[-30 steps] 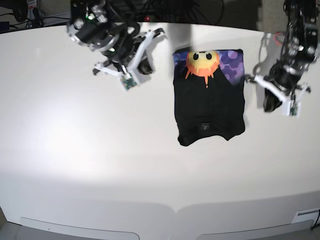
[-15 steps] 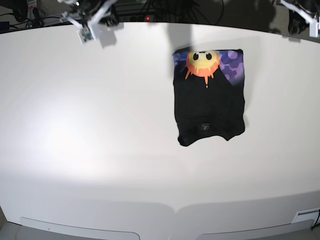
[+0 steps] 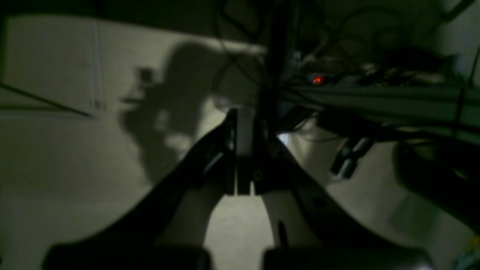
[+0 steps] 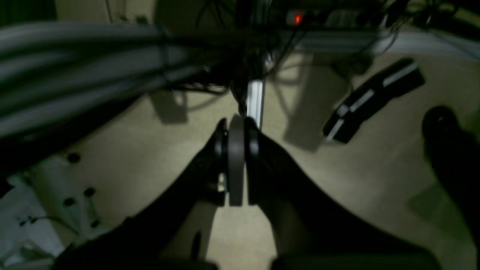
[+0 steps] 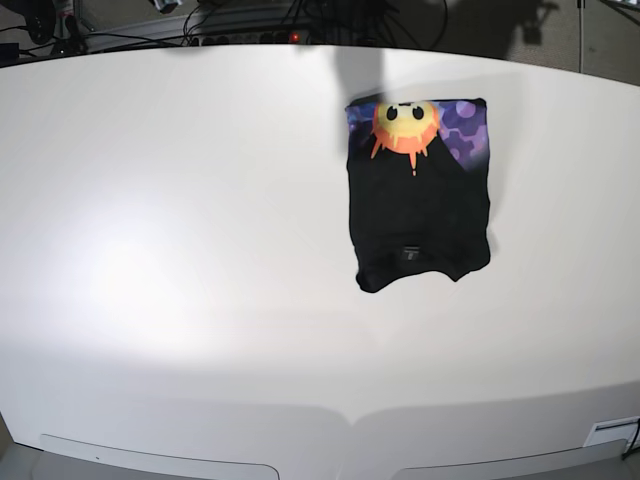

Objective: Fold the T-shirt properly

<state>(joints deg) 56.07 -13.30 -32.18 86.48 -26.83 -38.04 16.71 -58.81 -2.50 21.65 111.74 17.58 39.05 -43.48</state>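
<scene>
Two end effectors showed only in their own wrist views, and each had its fingers pressed together on nothing. The left end effector (image 3: pixel 242 150) pointed at a dim floor and a tangle of cables with a small red light (image 3: pixel 317 79) above and to the right of its tip, its shadow cast on the pale surface off to its left. The right end effector (image 4: pixel 236 165) likewise hung over a beige floor, with dark cables ahead of its tip and a black-and-white bar-shaped object (image 4: pixel 371 99), too blurred to identify, lying up and to its right. Neither wrist view caught the garment, so its place relative to either end effector could not be told. In the base view the T-shirt (image 5: pixel 420 195) lay folded into a compact rectangle on the white desk (image 5: pixel 180 250), right of centre and toward the far edge, its sun-face print (image 5: pixel 405 125) on purple at the far end and plain black cloth nearer the camera.
</scene>
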